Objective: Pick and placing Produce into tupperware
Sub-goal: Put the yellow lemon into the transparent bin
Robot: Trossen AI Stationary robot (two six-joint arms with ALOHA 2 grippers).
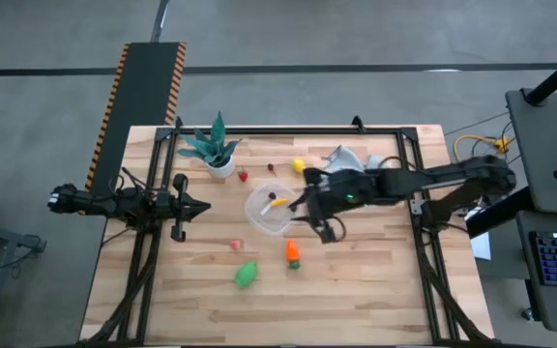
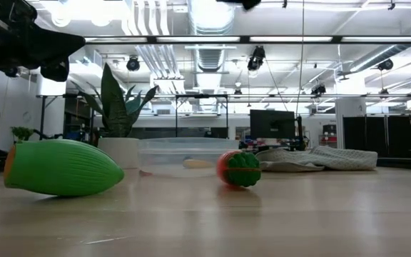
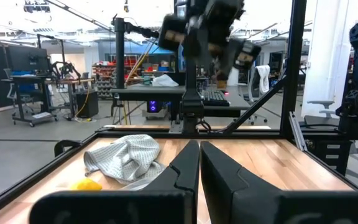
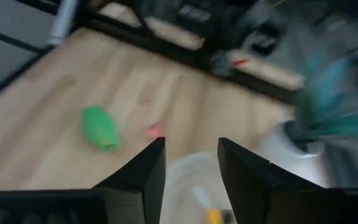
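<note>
The clear round tub (image 1: 267, 215) stands mid-table and holds a yellow-orange piece (image 1: 277, 202) and a whitish one. My right gripper (image 1: 305, 199) is open and hovers over the tub's right rim. In its wrist view, the open fingers (image 4: 191, 163) frame the tub (image 4: 194, 186) with nothing between them. Loose produce lies around the tub: a green piece (image 1: 247, 275), an orange one (image 1: 293, 253), pink (image 1: 236, 245), red (image 1: 244, 176), dark brown (image 1: 272, 168) and yellow (image 1: 299, 165). My left gripper (image 1: 197, 205) is shut and waits left of the tub, empty.
A teal-leaved plant in a white pot (image 1: 217, 153) stands at the far left of the tub. A crumpled grey cloth (image 1: 346, 159) lies at the far right, under the right arm. A black frame (image 1: 288, 129) borders the table. Bare wood lies along the near edge.
</note>
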